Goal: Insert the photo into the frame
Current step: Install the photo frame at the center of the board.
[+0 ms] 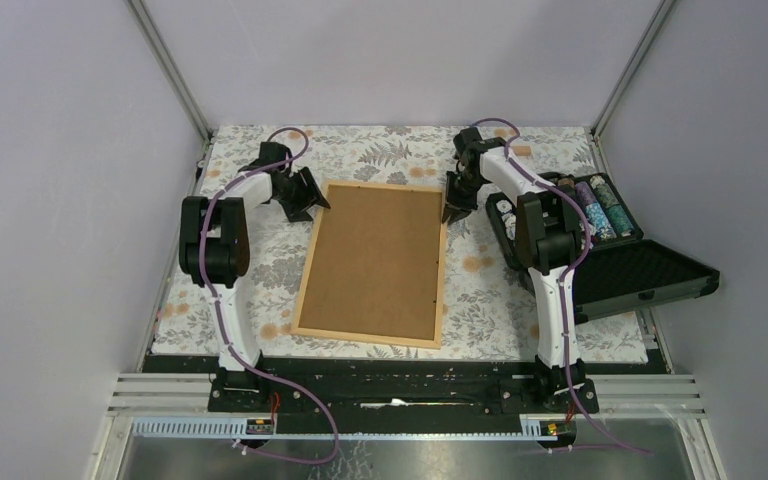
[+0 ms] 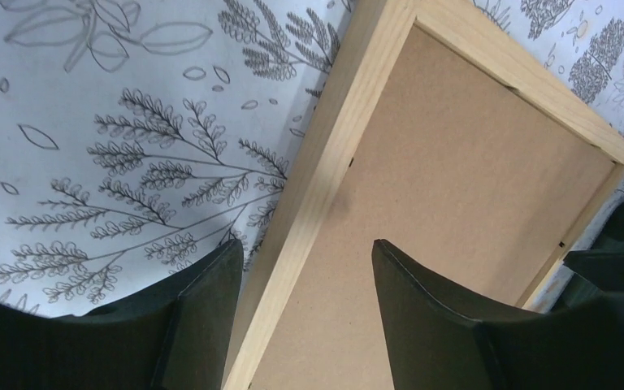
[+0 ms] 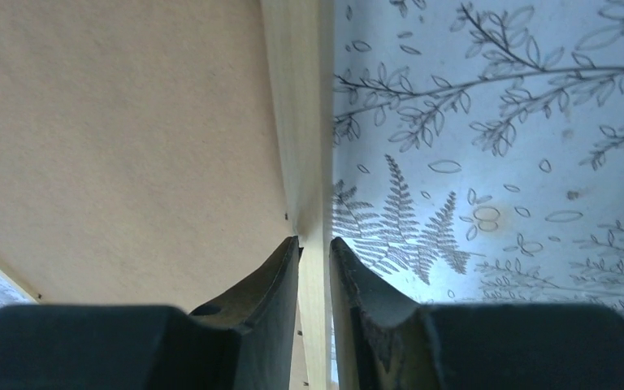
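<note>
The light wood frame [image 1: 311,262] lies flat on the leaf-patterned cloth, its brown backing board [image 1: 375,258] facing up. The photo is hidden. My left gripper [image 1: 308,199] stands open at the frame's far-left corner. In the left wrist view its fingers straddle the left rail [image 2: 335,150], one over the cloth and one over the backing board [image 2: 471,171], touching neither side of the rail. My right gripper [image 1: 455,211] is at the far end of the right rail. In the right wrist view it [image 3: 314,241] is shut on that rail [image 3: 301,122], a finger pressed to each side.
An open black case [image 1: 628,268] holding patterned rolls stands just right of the right arm. A small tan block [image 1: 522,150] lies at the back right. Metal posts and grey walls bound the cloth on both sides.
</note>
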`<state>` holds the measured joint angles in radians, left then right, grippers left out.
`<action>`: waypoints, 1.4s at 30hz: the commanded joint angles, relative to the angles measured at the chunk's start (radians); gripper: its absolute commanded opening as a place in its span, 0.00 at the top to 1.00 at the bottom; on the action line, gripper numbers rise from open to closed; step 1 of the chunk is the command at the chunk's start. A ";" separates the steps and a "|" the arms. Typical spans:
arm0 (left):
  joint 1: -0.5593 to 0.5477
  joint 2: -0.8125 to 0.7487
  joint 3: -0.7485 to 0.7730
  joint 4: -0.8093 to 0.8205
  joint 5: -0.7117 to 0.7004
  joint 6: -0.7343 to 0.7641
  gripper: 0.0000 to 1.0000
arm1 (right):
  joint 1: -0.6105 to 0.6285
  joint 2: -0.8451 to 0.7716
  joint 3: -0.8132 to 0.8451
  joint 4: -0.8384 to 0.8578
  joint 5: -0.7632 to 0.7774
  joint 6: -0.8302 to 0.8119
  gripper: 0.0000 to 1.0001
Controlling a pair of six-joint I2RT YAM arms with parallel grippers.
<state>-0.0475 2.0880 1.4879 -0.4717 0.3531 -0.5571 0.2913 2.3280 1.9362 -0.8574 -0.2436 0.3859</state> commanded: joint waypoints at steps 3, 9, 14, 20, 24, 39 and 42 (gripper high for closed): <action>-0.013 -0.035 -0.080 0.047 0.012 -0.032 0.36 | 0.005 -0.011 0.039 -0.098 0.059 -0.012 0.73; -0.029 -0.019 -0.074 0.050 0.051 -0.055 0.34 | 0.011 0.038 0.095 -0.132 0.080 -0.001 0.74; -0.036 -0.027 -0.081 0.052 0.060 -0.066 0.34 | 0.033 0.060 0.138 -0.130 0.113 0.015 0.74; -0.042 -0.037 -0.079 0.049 0.063 -0.066 0.32 | 0.046 0.099 0.151 -0.146 0.154 0.018 0.74; -0.041 -0.043 -0.078 0.042 0.050 -0.063 0.32 | 0.058 0.114 0.131 -0.147 0.187 0.025 0.74; -0.041 -0.041 -0.074 0.036 0.044 -0.060 0.31 | 0.063 0.200 0.052 -0.074 0.212 0.056 0.75; -0.041 -0.034 -0.075 0.038 0.050 -0.062 0.31 | 0.073 0.216 0.054 -0.047 0.199 0.066 0.75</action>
<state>-0.0669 2.0613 1.4303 -0.4026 0.3840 -0.6117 0.3340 2.4058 2.0586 -0.9581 -0.0959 0.4274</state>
